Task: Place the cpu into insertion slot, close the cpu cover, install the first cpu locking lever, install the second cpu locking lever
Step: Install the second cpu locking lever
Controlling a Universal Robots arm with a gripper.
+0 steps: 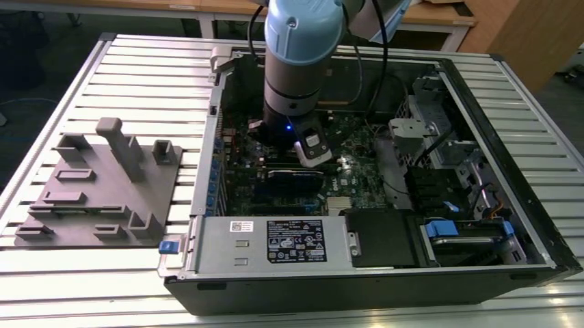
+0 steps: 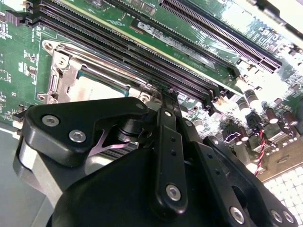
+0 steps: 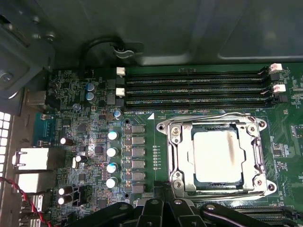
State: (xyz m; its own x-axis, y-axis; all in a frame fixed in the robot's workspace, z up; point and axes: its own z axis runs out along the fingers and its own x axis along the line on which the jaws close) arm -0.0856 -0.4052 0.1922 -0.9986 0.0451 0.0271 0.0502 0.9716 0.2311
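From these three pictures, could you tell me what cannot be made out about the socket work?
- Insertion slot: its near part is hidden by the gripper in the second wrist view.
- CPU and cpu cover: in the exterior view, the arm hides them.

cpu [image 3: 215, 153] seated; cpu cover [image 3: 215, 124] closed

Pale blue arm joint [image 1: 303, 31], dark grey wrist [image 1: 290, 96] (blue light), black screw-studded end effector [image 2: 166, 101]

Pale slatted metal table [image 1: 137, 75], open computer case [image 1: 511, 225], grey fixture plate [image 1: 100, 198]
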